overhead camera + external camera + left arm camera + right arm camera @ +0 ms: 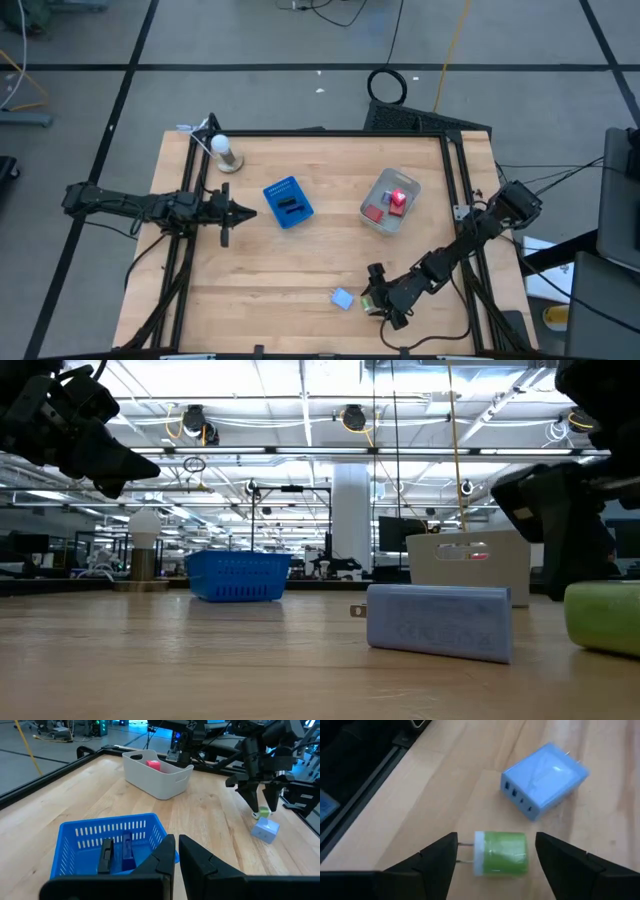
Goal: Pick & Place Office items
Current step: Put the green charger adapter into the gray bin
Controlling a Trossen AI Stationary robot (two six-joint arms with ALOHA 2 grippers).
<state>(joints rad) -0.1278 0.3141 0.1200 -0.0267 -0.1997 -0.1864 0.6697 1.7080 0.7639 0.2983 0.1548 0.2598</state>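
Note:
A green plug-shaped piece [501,853] lies on its side on the wood near the table's near edge, with a light blue charger block [544,779] just to its left. My right gripper [496,855] is open and low, one finger on either side of the green piece [369,305] with a gap showing on both sides. A blue tray [107,845] holds a black piece [105,856] and a dark blue piece [128,854]. The clear tub [390,201] holds red pieces [397,200]. My left gripper [177,854] is shut and hovers by the tray's left side.
A white ball on a small stand [224,150] sits at the far left corner. Black frame rails [462,190] run along the table's sides. Bare wood [270,280] lies between the tray and the near edge. The light blue block [440,622] rests close to the left of my right gripper.

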